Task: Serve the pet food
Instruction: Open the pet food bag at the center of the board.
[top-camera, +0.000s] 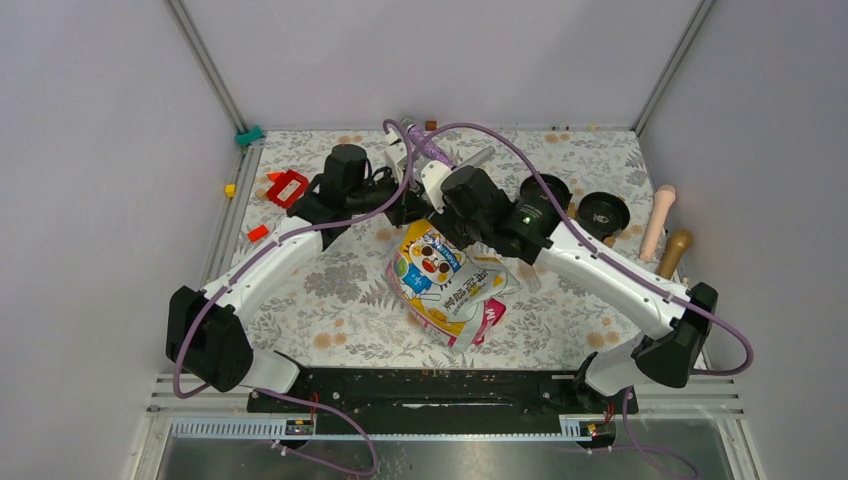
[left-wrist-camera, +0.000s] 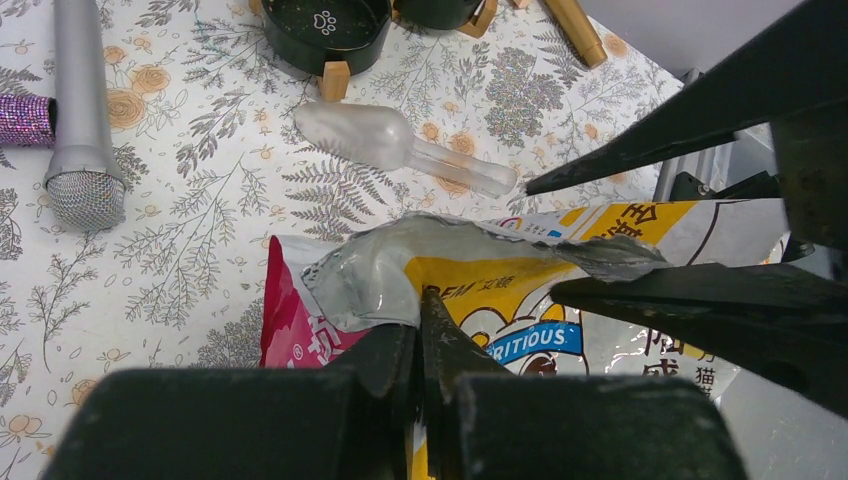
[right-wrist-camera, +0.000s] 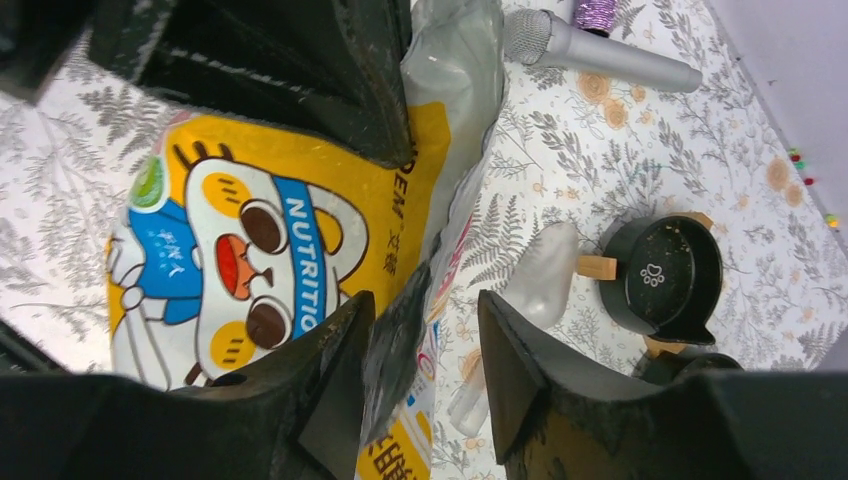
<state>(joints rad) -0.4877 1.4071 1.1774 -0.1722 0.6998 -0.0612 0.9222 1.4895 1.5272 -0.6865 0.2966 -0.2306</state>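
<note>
Top view, bag: the pet food bag (top-camera: 447, 285) hangs over the floral worktop (top-camera: 330, 300), with its top end where my left arm (top-camera: 290, 245) and right arm (top-camera: 610, 270) meet.
Top view, bowl: a black bowl (top-camera: 603, 213) stands just beyond the right arm.
Left wrist, own grip: my left fingers (left-wrist-camera: 385, 355) are clenched on the bag's torn, silver-lined edge, which rises straight out of their tips.
Left wrist, other side: the right fingers (left-wrist-camera: 700, 300) come in from the right, one above the bag's mouth edge and one below it.
Left wrist, beyond the tips: I see a clear scoop (left-wrist-camera: 390, 140), the bowl past it, and a microphone (left-wrist-camera: 80, 130) off to the left.
Right wrist, own grip: the right fingers are released. They stand parted with the bag's edge in the gap, close by one finger and apart from the other.
Right wrist, bag: its cartoon face lies left of the tips.
</note>
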